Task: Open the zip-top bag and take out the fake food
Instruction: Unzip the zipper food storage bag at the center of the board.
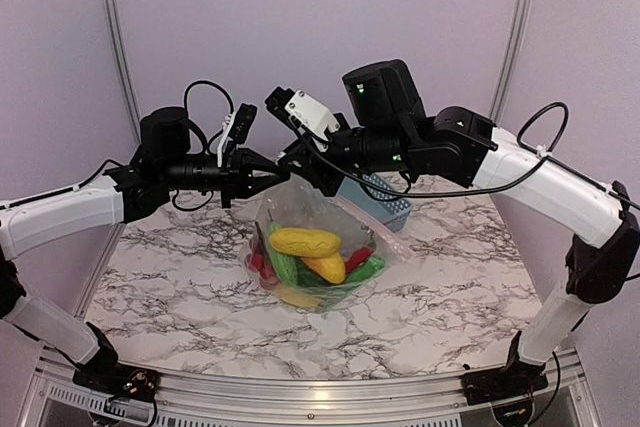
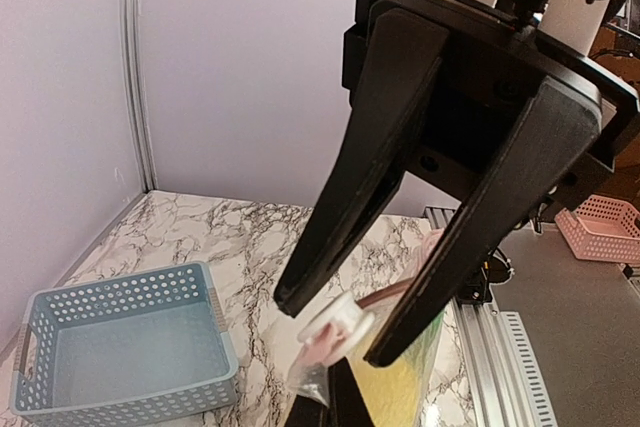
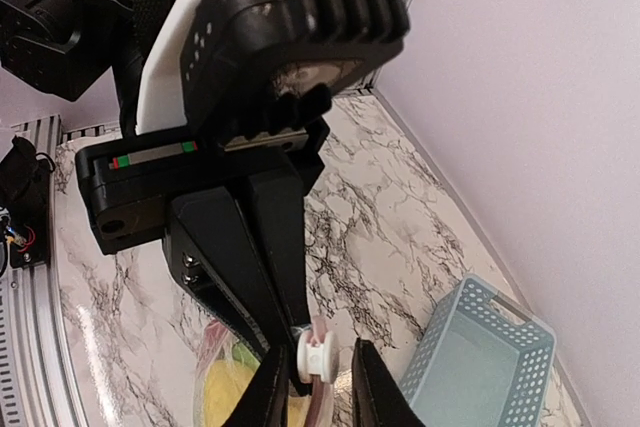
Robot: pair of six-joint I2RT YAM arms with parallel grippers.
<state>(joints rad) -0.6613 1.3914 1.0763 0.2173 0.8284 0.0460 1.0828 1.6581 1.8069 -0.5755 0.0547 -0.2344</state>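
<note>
Grip on the left: the left gripper (image 1: 265, 171) had its jaws drawn together at the tips. They pinched the top edge of the zip-top bag (image 1: 305, 209), right next to a small white spool (image 3: 315, 357) fixed there.
Grip on the right: the right gripper (image 2: 340, 327) had its jaws standing apart, a little wider than the spool, with one finger on each side of it. Whether they actually pressed on it I couldn't tell.
Meeting point: both grippers were tip to tip above the middle of the table (image 1: 180, 277), so close that each one filled much of the other's wrist view.
Bag: its neck was up at the grippers and its loaded belly hung down to the tabletop. Resting or just clear, I couldn't say.
Contents: the fake food (image 1: 312, 257) was all inside, bunched at the bottom. Two yellow pieces lay uppermost, with green ones under and beside them and bits of red to the left.
Surroundings: a basket (image 2: 130, 297) sat just behind and to the right of the bag, partly hidden under the right arm from above.
Materials: the bag was clear and crinkly, with a pinkish zip strip (image 1: 388, 237) along one edge. The basket was blue-grey plastic, rectangular, its walls pierced with rows of holes. The table was white marble pattern with dark veins, and the fingers were matte black, long and tapering.
</note>
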